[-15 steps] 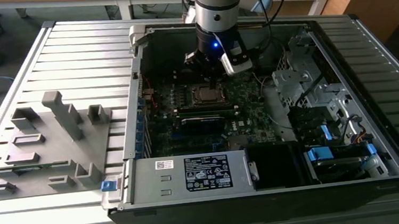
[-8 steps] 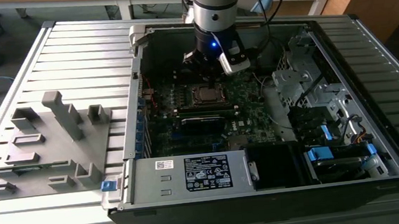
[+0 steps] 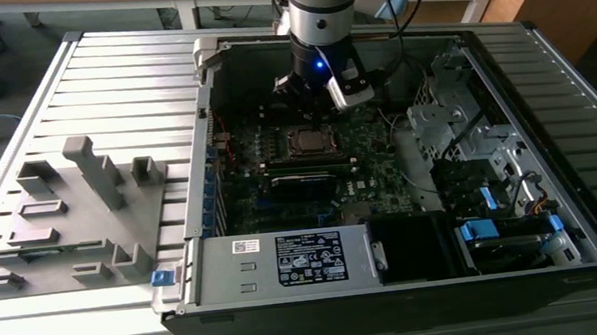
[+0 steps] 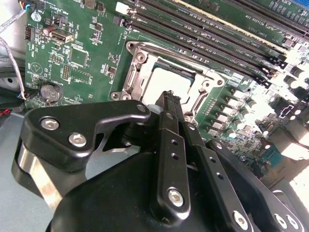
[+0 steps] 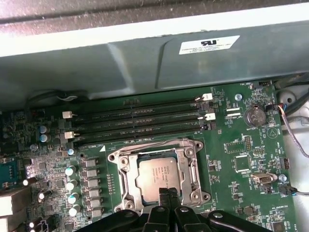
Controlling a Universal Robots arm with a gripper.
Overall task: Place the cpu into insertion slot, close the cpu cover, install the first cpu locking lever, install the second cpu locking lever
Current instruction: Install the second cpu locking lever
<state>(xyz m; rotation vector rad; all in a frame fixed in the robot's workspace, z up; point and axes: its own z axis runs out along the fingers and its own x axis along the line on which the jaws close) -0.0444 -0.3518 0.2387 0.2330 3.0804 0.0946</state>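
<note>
Jaws: black gripper (image 4: 170, 99) fingers pressed together, holding nothing, hovering just beside the socket.
Task thing: dull grey square cpu (image 5: 158, 175) sits in the black insertion slot (image 5: 126, 186), silver frame cpu cover (image 5: 193, 159) down around it.
Surface: open black computer case (image 3: 416, 306), centre of the exterior view, on a ribbed grey metal table (image 3: 110, 78).
View difference: exterior view adds one grey fixture block (image 3: 79, 225), left.
Count: one cpu, one gripper.

Soft daylight is seen throughout. Glare is thrown off the cpu cover (image 4: 145, 58) in the second wrist view, whose corner is overexposed. The computer case (image 3: 395, 304) interior is shadowed.
</note>
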